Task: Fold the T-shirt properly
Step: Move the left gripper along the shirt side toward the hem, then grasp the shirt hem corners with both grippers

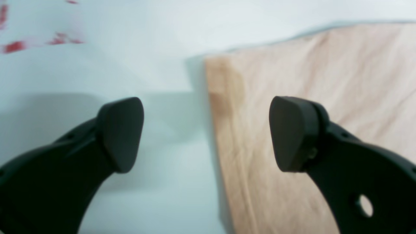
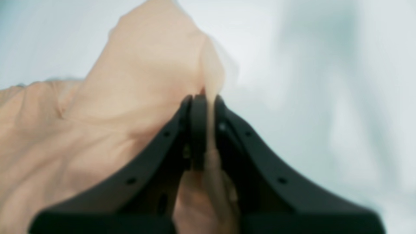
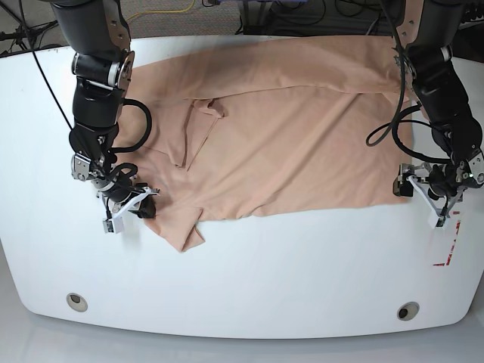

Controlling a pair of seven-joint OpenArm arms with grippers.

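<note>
One gripper point(image 2: 206, 100) (right) pinching T-shirt point(image 3: 302, 136)

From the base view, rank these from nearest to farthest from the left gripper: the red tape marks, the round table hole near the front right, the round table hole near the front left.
1. Red tape marks, on the white table just in front of the left gripper.
2. Round table hole at front right, further toward the front edge.
3. Round table hole at front left, across the table, beyond the peach T-shirt.
</note>
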